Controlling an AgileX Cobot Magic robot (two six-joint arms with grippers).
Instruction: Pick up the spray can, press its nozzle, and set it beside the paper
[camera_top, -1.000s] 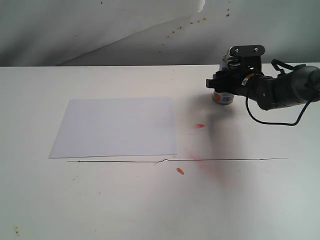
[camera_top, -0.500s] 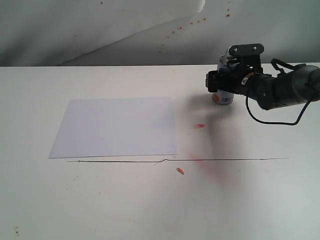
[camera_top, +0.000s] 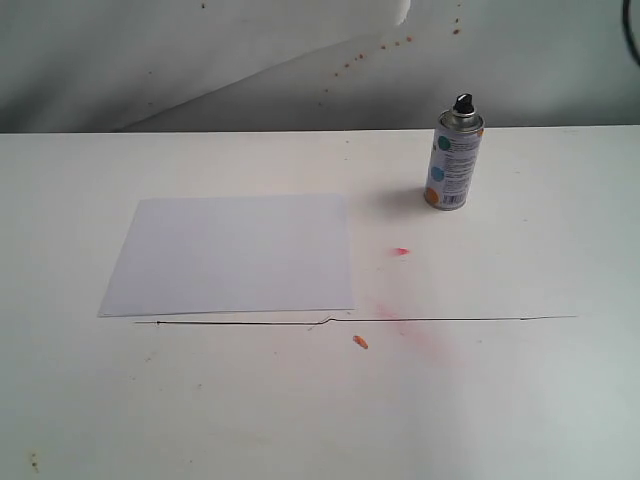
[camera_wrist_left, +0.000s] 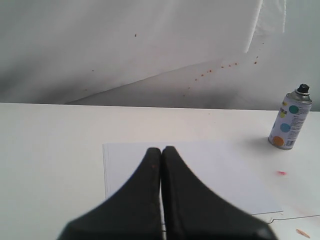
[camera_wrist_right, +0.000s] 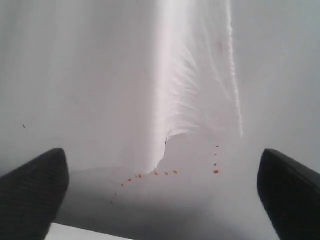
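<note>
The spray can (camera_top: 453, 160) stands upright on the white table, to the right of the paper (camera_top: 235, 252) and a little farther back, with its black nozzle (camera_top: 463, 102) on top. Nothing touches it. The left wrist view shows the can (camera_wrist_left: 289, 125) beyond the far corner of the paper (camera_wrist_left: 225, 170). My left gripper (camera_wrist_left: 161, 150) is shut and empty, held back from the sheet and pointing toward it. My right gripper (camera_wrist_right: 162, 195) is open wide, empty, and faces the white backdrop. Neither gripper appears in the exterior view.
A thin black line (camera_top: 400, 320) runs across the table just in front of the paper. Red spray stains (camera_top: 400, 251) and an orange fleck (camera_top: 360, 342) mark the tabletop. A white backdrop with red speckles (camera_top: 380, 45) stands behind the table.
The right arm, which was at the can with its gripper around it, has withdrawn out of the exterior view. The can stays upright in the same spot.
</note>
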